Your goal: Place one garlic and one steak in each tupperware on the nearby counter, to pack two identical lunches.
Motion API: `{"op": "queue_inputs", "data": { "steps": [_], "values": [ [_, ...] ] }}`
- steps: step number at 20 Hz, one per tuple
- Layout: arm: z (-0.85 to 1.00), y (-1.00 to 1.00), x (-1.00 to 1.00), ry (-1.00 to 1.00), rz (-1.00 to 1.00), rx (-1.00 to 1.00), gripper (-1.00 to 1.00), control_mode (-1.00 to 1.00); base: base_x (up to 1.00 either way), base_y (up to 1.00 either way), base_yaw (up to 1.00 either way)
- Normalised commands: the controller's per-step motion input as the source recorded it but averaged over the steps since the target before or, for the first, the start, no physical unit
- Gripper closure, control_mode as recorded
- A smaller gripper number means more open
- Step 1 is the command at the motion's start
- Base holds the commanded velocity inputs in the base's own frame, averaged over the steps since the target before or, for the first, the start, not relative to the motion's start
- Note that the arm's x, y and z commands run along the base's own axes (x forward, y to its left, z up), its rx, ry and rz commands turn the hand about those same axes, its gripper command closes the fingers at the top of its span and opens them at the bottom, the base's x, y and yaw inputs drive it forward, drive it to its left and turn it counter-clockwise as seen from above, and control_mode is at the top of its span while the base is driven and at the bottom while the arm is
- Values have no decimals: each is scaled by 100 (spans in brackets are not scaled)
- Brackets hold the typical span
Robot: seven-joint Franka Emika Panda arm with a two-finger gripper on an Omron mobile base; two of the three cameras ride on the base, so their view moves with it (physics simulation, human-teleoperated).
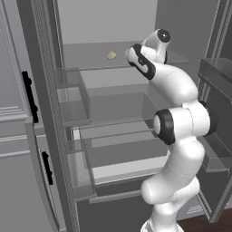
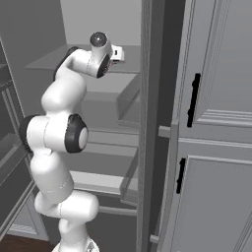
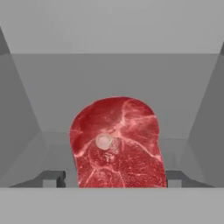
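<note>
One steak (image 3: 117,144) between tool (image 3: 114,178) fingertips, lower centre of hand view.
Fingertip (image 3: 54,178) dark, one on each side of the slab; contact or grip can't tell. Garlic (image 1: 111,55) on upper fridge shelf (image 1: 90,54), upper centre of left base view, left of the arm's wrist.

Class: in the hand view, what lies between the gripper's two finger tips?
In the hand view, the steak lies flat on the fridge shelf between the finger tips, which flank its near end.
</note>
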Motion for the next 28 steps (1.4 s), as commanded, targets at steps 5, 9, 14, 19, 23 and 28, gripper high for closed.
{"op": "queue_inputs", "data": {
  "steps": [5,9,14,19,23,28],
  "values": [
    [-33,0,3,1,5,-1,100,-100,0,0,0],
    [-7,21,-77,-6,3,-6,100,-100,0,0,0],
    [5,31,-100,-10,0,-3,100,-100,0,0,0],
    [9,13,-100,-4,0,0,100,-100,0,0,0],
    [10,0,-100,-2,0,0,100,-100,0,0,0],
    [0,0,-100,-8,0,0,100,-100,0,0,0]
  ]
}}
